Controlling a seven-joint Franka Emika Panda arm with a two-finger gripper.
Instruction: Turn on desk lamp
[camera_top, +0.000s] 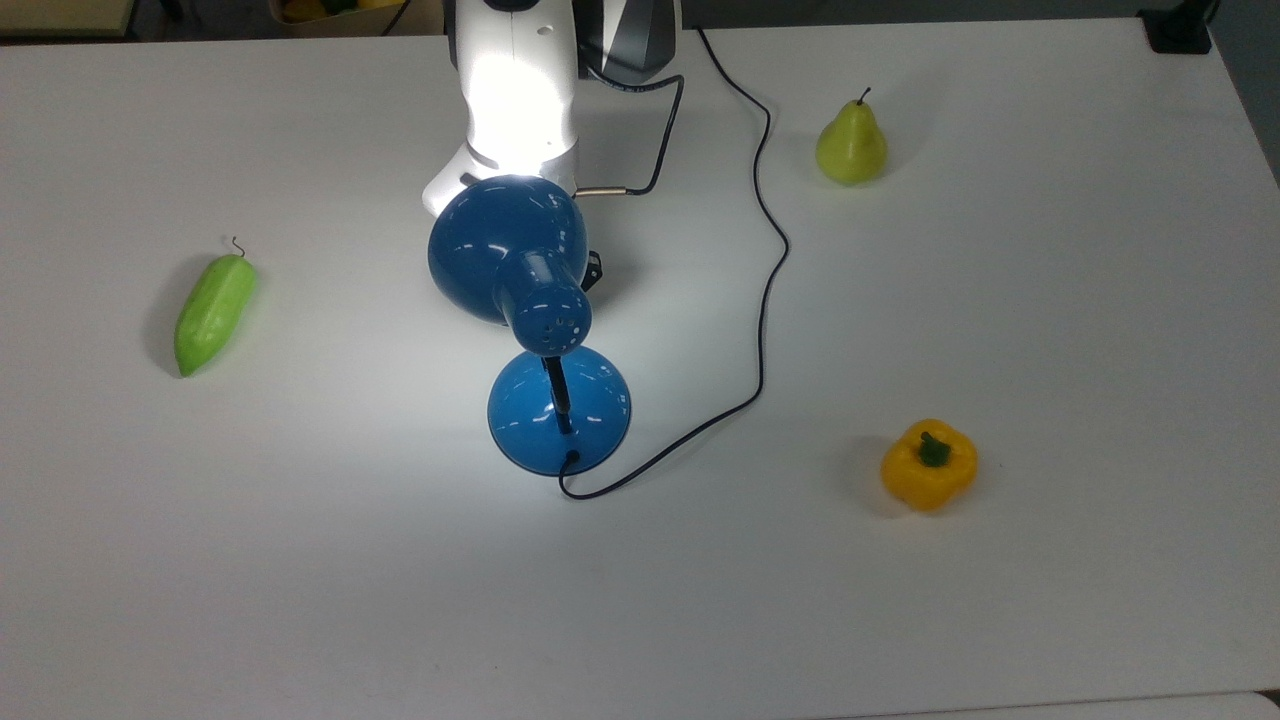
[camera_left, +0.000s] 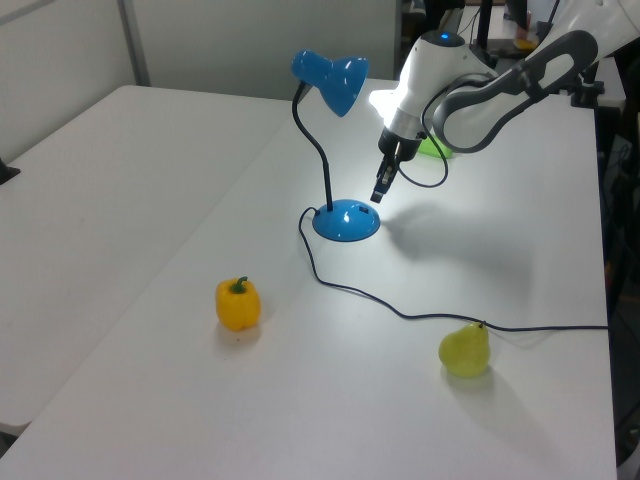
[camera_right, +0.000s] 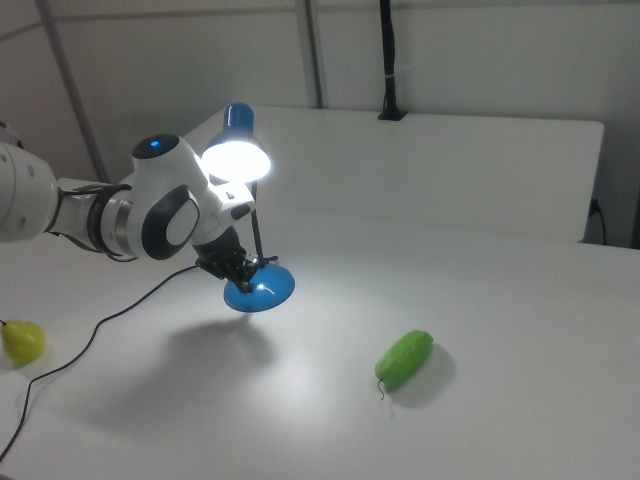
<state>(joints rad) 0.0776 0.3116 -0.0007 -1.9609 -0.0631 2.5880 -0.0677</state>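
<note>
The blue desk lamp (camera_top: 505, 250) stands mid-table and is lit; its bulb (camera_right: 237, 158) glows and throws a bright patch on the table and on my white arm. Its round blue base (camera_left: 347, 220) sits below the dome shade, and a thin black cord (camera_top: 765, 300) runs off from it. My gripper (camera_left: 378, 195) hangs shut just above and beside the base's edge, not touching it, with nothing held. In the top view the shade covers most of the gripper. In the right view the gripper (camera_right: 245, 265) sits close over the base (camera_right: 262, 290).
On the white table (camera_top: 300, 560) lie a yellow-green pear (camera_top: 850, 145) at the top view's upper right, a yellow bell pepper (camera_top: 928, 465) at its lower right, and a green vegetable (camera_top: 214, 310) at its left. The cord loops between lamp and pear.
</note>
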